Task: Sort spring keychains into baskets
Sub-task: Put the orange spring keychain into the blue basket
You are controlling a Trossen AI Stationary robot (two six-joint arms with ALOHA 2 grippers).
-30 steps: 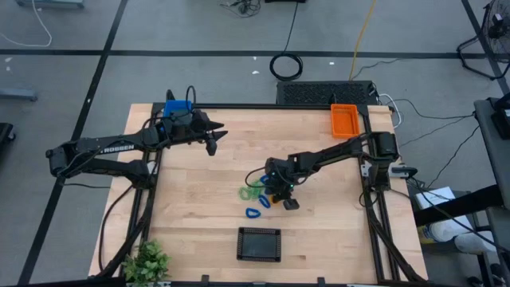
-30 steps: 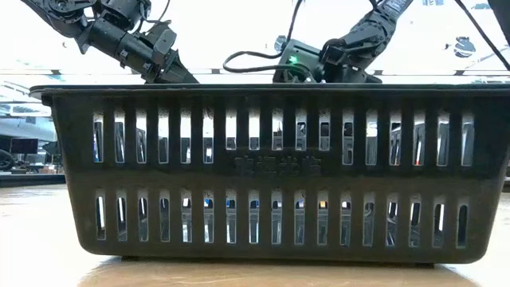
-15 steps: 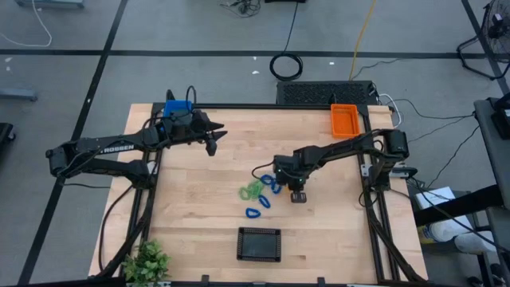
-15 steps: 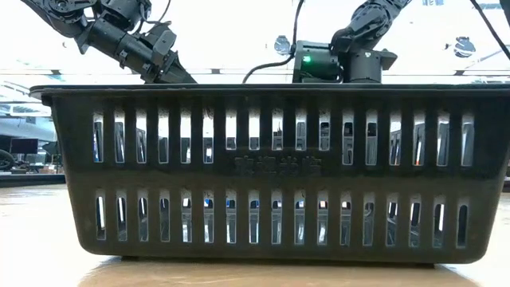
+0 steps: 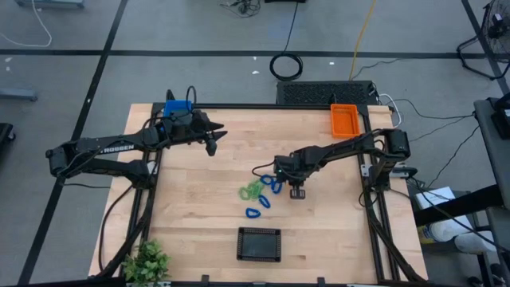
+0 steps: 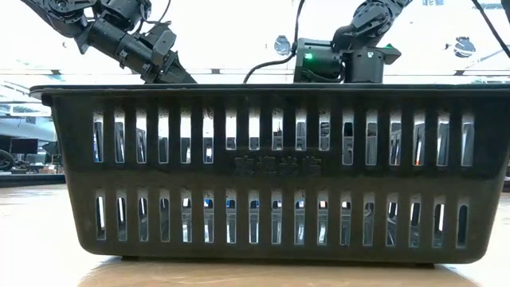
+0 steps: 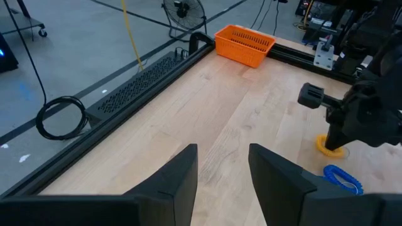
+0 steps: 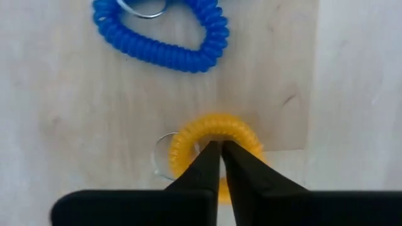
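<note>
Overhead, the right gripper points down at the middle of the pale wooden table. In the right wrist view its two dark fingers are pinched nearly together on the coil of a small orange-yellow spring keychain, whose thin metal ring lies flat on the wood beside it. A blue coiled keychain lies just beyond, apart from the yellow one.

The other loops lie in a loose cluster just left of that gripper: green coiled keychains and three more blue loops, two of them nearer the front edge.

The black slotted plastic basket stands near the front edge, the bright orange basket at the far right corner, and the bright blue basket at the far left corner.

The left gripper waits above the table near the blue basket; its fingers stand apart with nothing between them.
</note>
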